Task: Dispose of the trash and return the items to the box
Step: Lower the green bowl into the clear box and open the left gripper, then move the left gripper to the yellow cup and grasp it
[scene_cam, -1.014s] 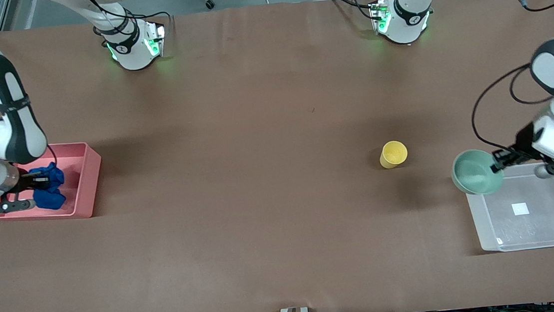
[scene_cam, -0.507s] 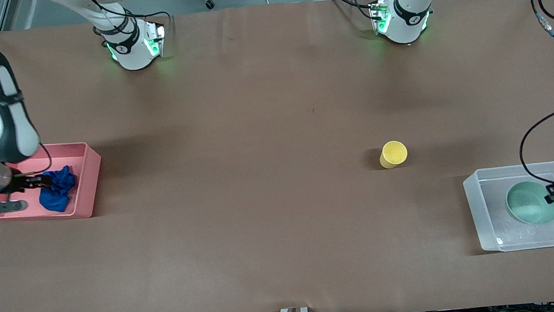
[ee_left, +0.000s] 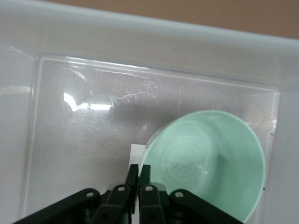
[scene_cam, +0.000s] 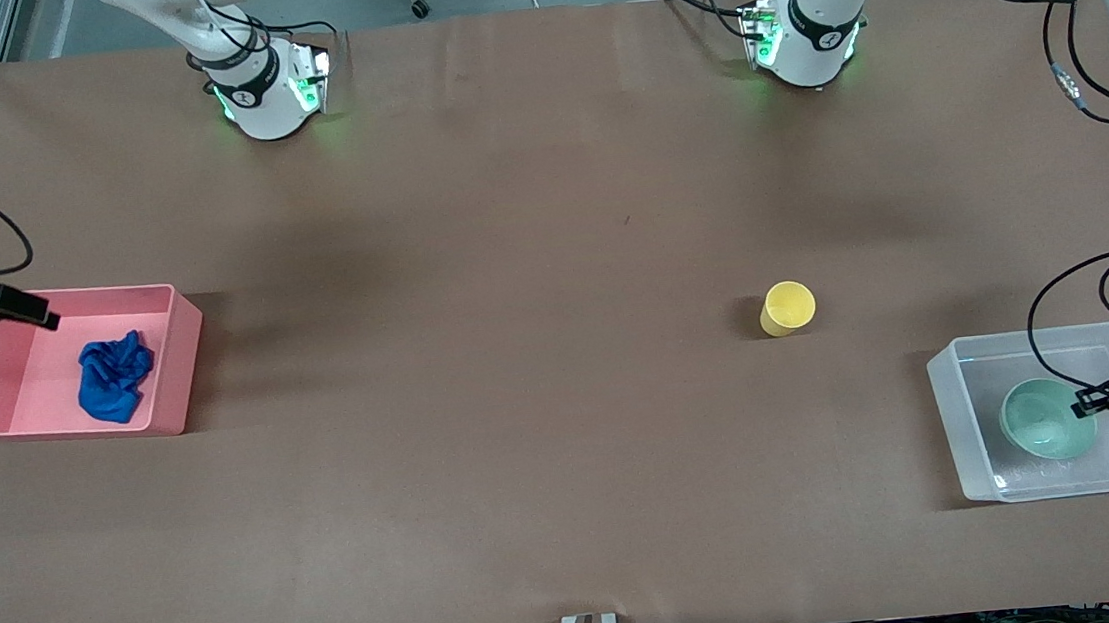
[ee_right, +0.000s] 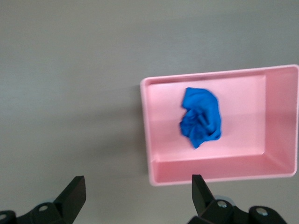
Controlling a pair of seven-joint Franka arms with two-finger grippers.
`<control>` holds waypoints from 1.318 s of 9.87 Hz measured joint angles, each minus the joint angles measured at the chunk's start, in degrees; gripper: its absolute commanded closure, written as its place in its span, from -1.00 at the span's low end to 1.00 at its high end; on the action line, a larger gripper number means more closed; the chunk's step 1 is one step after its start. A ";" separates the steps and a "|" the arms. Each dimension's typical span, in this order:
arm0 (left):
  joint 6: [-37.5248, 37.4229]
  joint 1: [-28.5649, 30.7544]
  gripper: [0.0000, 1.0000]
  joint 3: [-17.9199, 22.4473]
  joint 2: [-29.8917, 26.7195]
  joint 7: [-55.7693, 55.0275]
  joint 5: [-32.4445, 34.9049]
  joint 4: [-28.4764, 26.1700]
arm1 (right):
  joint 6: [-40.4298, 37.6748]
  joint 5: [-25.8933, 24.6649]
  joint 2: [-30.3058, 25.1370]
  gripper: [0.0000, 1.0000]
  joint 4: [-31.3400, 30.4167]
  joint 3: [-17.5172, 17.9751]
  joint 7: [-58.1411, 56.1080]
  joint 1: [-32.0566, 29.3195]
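The blue cloth wad (scene_cam: 114, 378) lies loose in the pink bin (scene_cam: 174, 385); it also shows in the right wrist view (ee_right: 201, 116). My right gripper (scene_cam: 7, 304) is open and empty, up over the bin's edge at the right arm's end (ee_right: 138, 196). The mint-green bowl (scene_cam: 1048, 417) sits in the clear box (scene_cam: 943, 388). My left gripper (scene_cam: 1089, 398) is shut on the bowl's rim (ee_left: 139, 175), one finger inside and one outside. The bowl (ee_left: 210, 158) partly covers the box's white sticker (ee_left: 136, 154). The yellow cup (scene_cam: 787, 308) stands on the table between the bin and the box.
The two arm bases (scene_cam: 269, 86) (scene_cam: 806, 33) stand along the table edge farthest from the front camera. The brown table (scene_cam: 523, 405) stretches bare between the bin and the cup. The box wall (ee_left: 140, 42) rises close around the left gripper.
The left gripper carried the bowl over the box wall and lowered it inside. The right gripper let go of the cloth, rose and drew back from the bin.
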 measured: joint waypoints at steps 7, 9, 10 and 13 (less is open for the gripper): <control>-2.40 -0.45 -0.66 -0.96 -3.78 -0.56 0.00 0.47 | -17.66 -0.31 -0.72 -1.00 20.38 1.33 2.03 -0.15; -9.39 -2.51 -0.66 -1.33 -9.84 -0.51 0.03 0.44 | -18.52 -0.31 0.13 -1.00 20.04 1.42 2.01 0.15; -12.20 -4.43 -0.66 -1.37 -13.11 -0.61 0.05 -0.33 | -18.81 -0.34 0.32 -1.00 20.03 1.57 2.01 0.31; -14.30 -10.88 -0.66 -1.48 -24.63 -3.94 0.14 -12.40 | -18.97 -0.53 0.30 -1.00 20.05 1.85 1.75 0.65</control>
